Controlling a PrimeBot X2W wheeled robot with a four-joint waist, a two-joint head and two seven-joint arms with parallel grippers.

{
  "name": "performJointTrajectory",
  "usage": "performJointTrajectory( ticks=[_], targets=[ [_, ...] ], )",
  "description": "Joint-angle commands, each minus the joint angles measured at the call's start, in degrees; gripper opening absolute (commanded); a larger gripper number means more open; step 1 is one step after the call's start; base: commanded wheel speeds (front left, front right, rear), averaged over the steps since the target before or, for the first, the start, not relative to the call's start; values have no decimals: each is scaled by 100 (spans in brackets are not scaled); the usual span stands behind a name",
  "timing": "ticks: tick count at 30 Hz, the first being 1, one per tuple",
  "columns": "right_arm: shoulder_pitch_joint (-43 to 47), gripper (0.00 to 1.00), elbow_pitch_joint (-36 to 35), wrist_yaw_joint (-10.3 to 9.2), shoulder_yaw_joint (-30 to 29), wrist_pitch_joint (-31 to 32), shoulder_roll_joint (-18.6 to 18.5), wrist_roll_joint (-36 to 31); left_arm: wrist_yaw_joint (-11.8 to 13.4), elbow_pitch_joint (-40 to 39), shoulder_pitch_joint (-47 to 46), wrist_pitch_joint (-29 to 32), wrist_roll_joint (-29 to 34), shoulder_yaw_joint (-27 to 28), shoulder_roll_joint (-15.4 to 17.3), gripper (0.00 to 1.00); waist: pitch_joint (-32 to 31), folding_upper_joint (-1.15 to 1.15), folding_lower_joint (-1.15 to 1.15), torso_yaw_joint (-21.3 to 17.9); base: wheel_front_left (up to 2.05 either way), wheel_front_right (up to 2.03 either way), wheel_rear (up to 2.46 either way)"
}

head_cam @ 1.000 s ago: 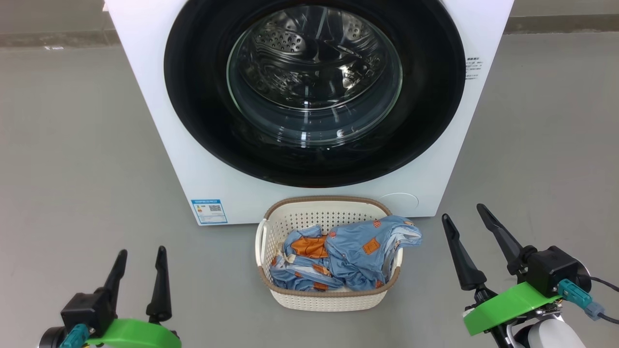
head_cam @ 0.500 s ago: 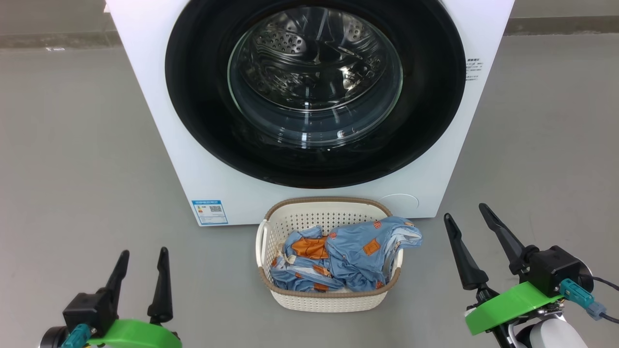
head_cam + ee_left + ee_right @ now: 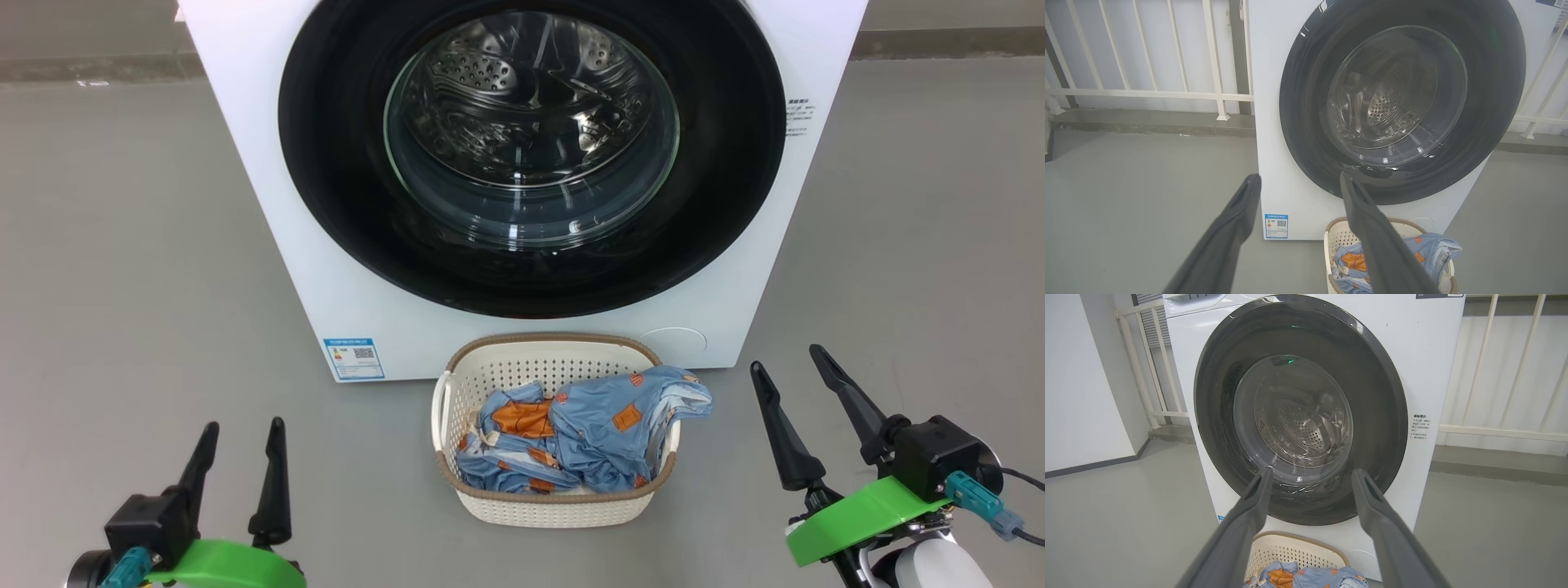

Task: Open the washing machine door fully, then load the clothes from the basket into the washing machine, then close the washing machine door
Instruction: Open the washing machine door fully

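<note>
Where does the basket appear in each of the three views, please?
Head view: basket bottom centre, on the floor before the washing machine.
Left wrist view: basket at the bottom edge, right of centre, partly behind a finger.
Right wrist view: basket at the bottom edge, between the fingers.
Shared landmark: the round black washing machine door, directly above it in each.

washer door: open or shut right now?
Shut. The washing machine door lies flush on the washing machine's white front, no gap at its rim in either wrist view; the drum shows through its glass.
</note>
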Motion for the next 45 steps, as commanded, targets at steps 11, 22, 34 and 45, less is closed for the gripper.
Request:
performJointTrajectory(
  ticks=[11, 22, 34, 45],
  targets=[
    [-240, 100, -115, 9, 118, -69, -42, -60, 1, -177, -209, -60, -31, 176, 147, 100, 17, 0, 0, -1, 0, 0, 0],
    [-255, 100, -99, 9, 103, -69, -59, -51, 28, -113, -202, -56, -81, 142, 166, 100, 20, 0, 0, -1, 5, 5, -9],
    [-267, 100, -92, 9, 71, -69, -50, -43, 94, -143, -211, -57, -102, 116, 197, 100, 42, 0, 0, -5, 76, 76, -152],
    [-254, 100, -107, 9, 42, -69, -34, -65, 56, -227, -189, -58, -234, 42, 207, 100, 50, 0, 0, -9, 101, 101, -202]
  ],
)
